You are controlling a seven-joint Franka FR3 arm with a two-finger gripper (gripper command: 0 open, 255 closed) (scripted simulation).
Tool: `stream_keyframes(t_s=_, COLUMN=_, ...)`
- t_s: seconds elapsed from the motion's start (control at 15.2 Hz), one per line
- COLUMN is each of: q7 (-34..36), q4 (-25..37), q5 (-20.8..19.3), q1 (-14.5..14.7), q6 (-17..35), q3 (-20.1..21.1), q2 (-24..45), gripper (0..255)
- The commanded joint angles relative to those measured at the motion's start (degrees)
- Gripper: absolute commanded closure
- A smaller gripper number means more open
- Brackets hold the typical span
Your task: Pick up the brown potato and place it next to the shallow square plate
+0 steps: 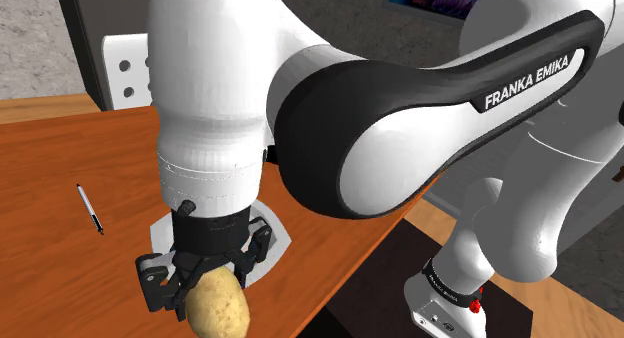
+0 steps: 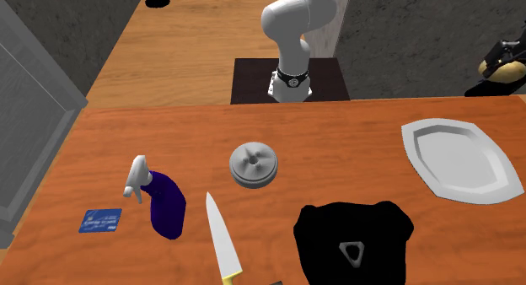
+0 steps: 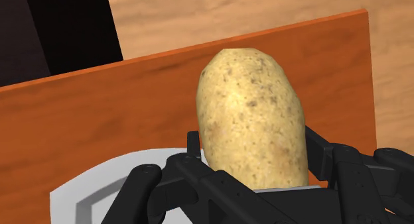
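Both fingers (image 3: pixel 316 148) of the black gripper (image 3: pixel 253 156) press against the sides of the brown potato (image 3: pixel 249 103), so it is held firmly, its long axis running out past the fingertips. In the shoulder view the gripper (image 1: pixel 203 284) hangs from the white arm with the potato (image 1: pixel 216 306) pointing down, clear of the orange-brown table (image 1: pixel 60 166). It sits just in front of the pale grey square plate (image 1: pixel 278 238), which lies partly under the wrist. A pen (image 1: pixel 90 208) lies well apart, towards that view's left.

The second exterior view puts the plate (image 2: pixel 459 161) on the table's right side, with the gripper (image 2: pixel 506 54) and potato (image 2: pixel 504 69) high at the right border. Also on the table (image 2: pixel 354 131) are a round grey ridged piece (image 2: pixel 253 164), a blue spray bottle (image 2: pixel 162 206), a knife (image 2: pixel 222 239), a blue card (image 2: pixel 100 220) and a black lump (image 2: pixel 354 239); all are away from the plate.

Seen from the wrist, the plate (image 3: pixel 99 189) is behind the fingers and bare table (image 3: pixel 99 110) lies under the potato, with the table's edge close beyond it.

By my reading the pick is done and the carry is in hand; only the placing is left. The next move calls for a straight descent onto the bare wood beside the plate's rim. The potato must not land on the plate or go over the nearby edge. The fingers should part only once the potato rests on the wood, since its rounded shape would probably roll if dropped.
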Motion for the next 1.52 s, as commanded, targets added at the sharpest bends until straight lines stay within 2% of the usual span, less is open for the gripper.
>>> stream_keyframes(t_s=0.0, q7=1.63, q4=0.9, q5=-0.99, q1=0.74, q6=0.49, q3=0.46, q2=1.48, gripper=255)
stream_keyframes(t_s=1.45, q7=3.98, q4=-7.75, q5=-6.26, q1=2.38, q6=16.22, q3=-0.68, q2=9.85, gripper=255)
